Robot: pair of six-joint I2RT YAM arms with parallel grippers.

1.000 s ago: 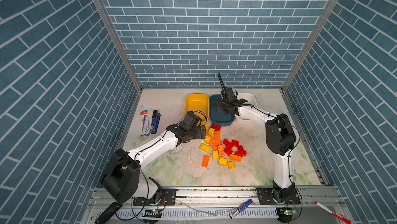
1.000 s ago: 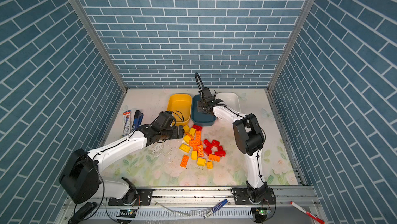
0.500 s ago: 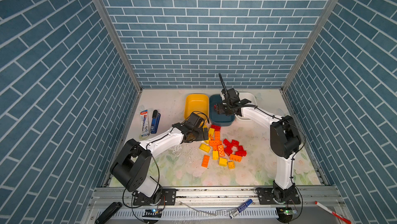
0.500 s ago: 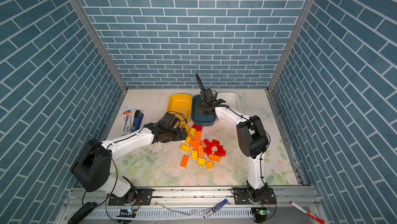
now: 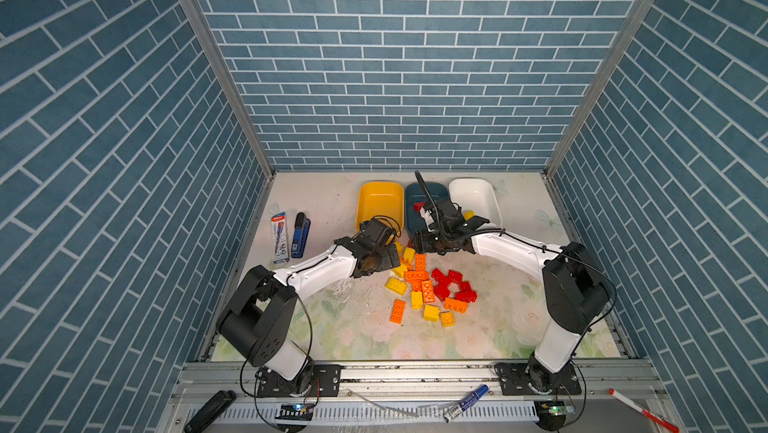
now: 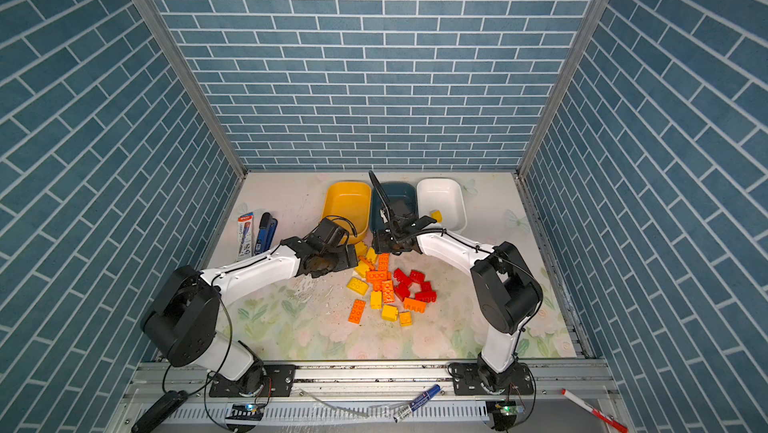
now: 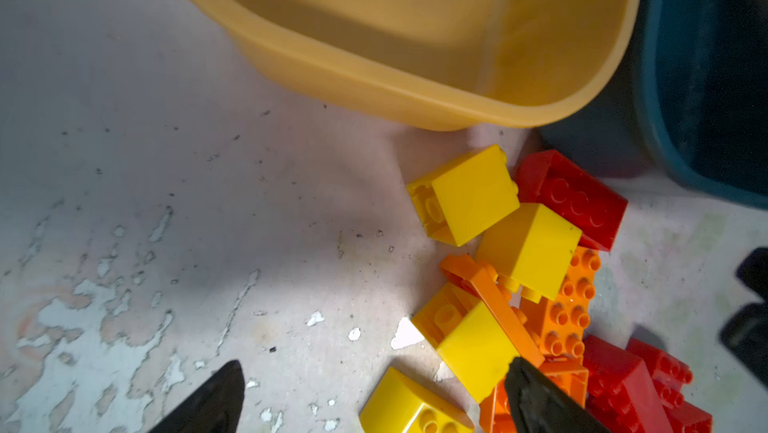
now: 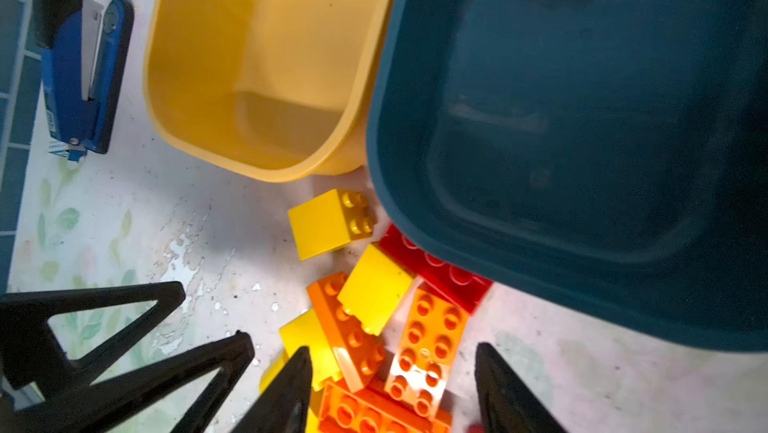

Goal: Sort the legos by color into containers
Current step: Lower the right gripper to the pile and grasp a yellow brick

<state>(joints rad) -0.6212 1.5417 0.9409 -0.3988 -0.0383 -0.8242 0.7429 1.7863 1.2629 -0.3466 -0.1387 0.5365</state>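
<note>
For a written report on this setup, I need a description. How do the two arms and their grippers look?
The left arm and right arm are alike: smooth white link shells between bulky black joint housings, on black base plates. Black cables run outside them. The left gripper and right gripper have black fingers tapering to points. I see no markings.

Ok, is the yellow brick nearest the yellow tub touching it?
Apart. The left wrist view shows a strip of bare table between the yellow brick and the yellow tub's wall.
</note>
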